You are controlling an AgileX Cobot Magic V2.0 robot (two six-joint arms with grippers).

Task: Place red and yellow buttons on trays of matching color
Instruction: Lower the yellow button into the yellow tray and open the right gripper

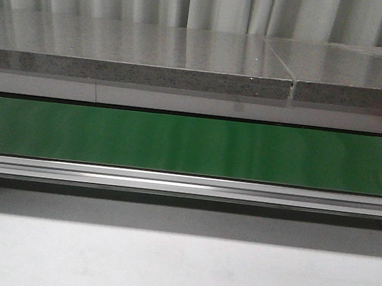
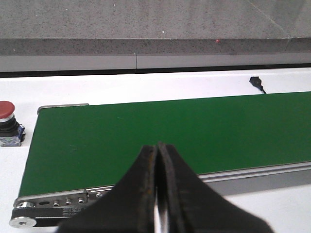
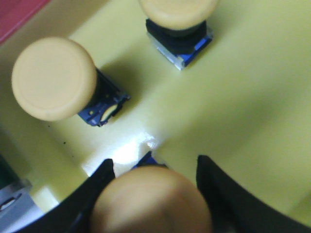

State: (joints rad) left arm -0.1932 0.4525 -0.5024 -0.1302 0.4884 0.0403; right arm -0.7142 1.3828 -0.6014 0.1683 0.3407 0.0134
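Crowding worries me: my right gripper (image 3: pixel 153 194) holds a yellow button (image 3: pixel 151 201) low over the yellow tray (image 3: pixel 243 97), two yellow buttons (image 3: pixel 53 77) just ahead; release could topple it. Left gripper (image 2: pixel 158 194) closed, empty; red button (image 2: pixel 7 121) off beside the belt (image 2: pixel 170 136).

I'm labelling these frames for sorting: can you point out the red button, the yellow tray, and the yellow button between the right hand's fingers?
red button (image 2: pixel 6 109), left wrist view, on its red cap.
yellow tray (image 3: pixel 252 97), right wrist view, on bare floor.
held yellow button (image 3: pixel 150 199), right wrist view, on its cap.
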